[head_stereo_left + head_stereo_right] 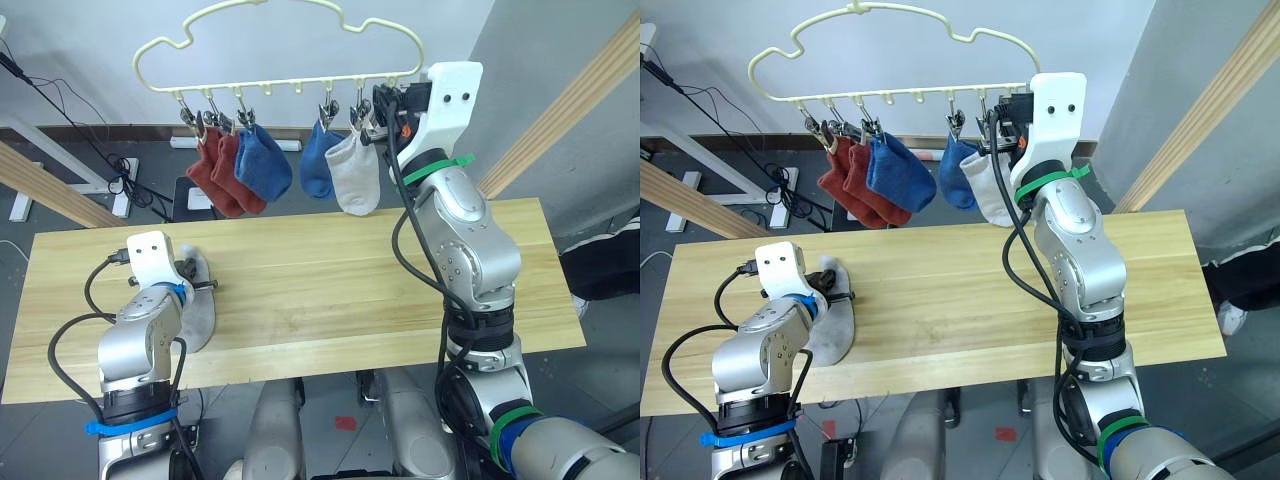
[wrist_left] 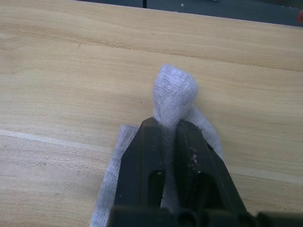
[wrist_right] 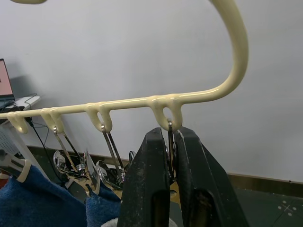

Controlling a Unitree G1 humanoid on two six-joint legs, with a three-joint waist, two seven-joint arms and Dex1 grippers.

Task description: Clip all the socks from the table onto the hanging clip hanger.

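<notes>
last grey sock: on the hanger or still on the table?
On the table: the grey sock lies on the wood, left hand pinching it.

A long light wooden table (image 1: 330,280) with visible grain carries one light grey sock (image 1: 200,310) lying flat near its left end, about midway between the front and back edges.

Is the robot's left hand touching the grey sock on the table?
Touching. In the left wrist view, the left gripper's two black fingers are pinched shut on a fold of the grey sock lying on the table.
</notes>
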